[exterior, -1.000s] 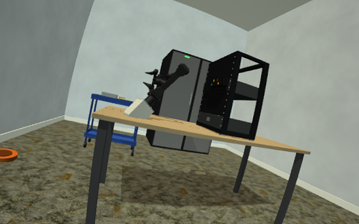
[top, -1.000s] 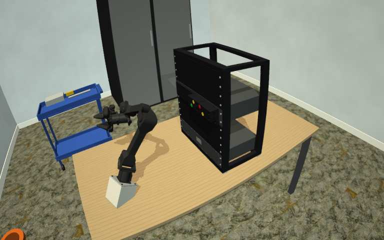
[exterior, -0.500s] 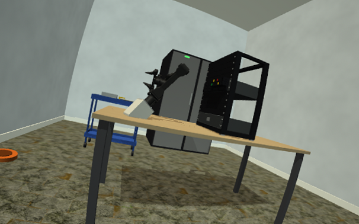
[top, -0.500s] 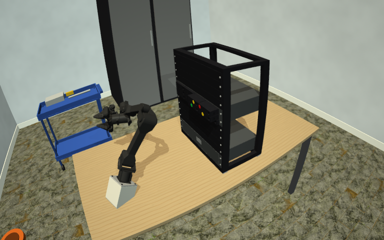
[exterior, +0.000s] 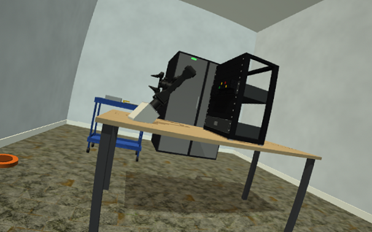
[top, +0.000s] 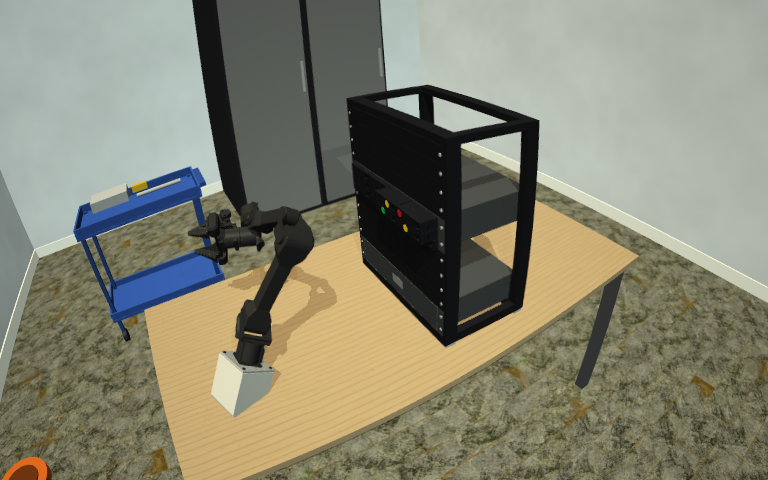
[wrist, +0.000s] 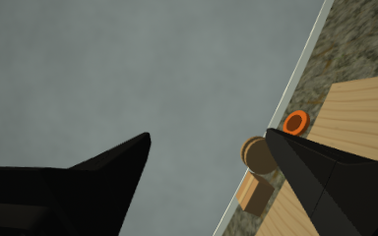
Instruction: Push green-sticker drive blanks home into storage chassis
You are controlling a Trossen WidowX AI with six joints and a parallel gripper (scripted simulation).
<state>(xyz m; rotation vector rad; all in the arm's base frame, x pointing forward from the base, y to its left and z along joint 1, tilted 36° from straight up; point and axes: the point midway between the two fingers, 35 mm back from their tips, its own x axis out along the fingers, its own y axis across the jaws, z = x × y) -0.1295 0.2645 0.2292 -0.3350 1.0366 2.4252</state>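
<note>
Black rack (top: 453, 237) on wooden table (top: 362, 362), approx 2 o'clock from arm base (top: 226, 396). Gripper (top: 203, 242) wide open, empty, facing 9 o'clock, well apart from rack. Green-sticker blank (top: 382, 210) on rack front, sticking out.

The top view is looking down at an angle from high off one corner, taking in the whole counter (top: 396, 362), the rack (top: 450, 237) and the blue cart (top: 138, 212). The exterior view is sitting low and farther back, near counter-top level, facing the counter (exterior: 190, 132) edge-on, sharing rack (exterior: 268, 104) and cart (exterior: 114, 103). The wrist view is peering past the tool (wrist: 209, 143) at a grey wall, catching the orange ring (wrist: 287, 123) that the exterior view (exterior: 1, 162) is also showing.
</note>
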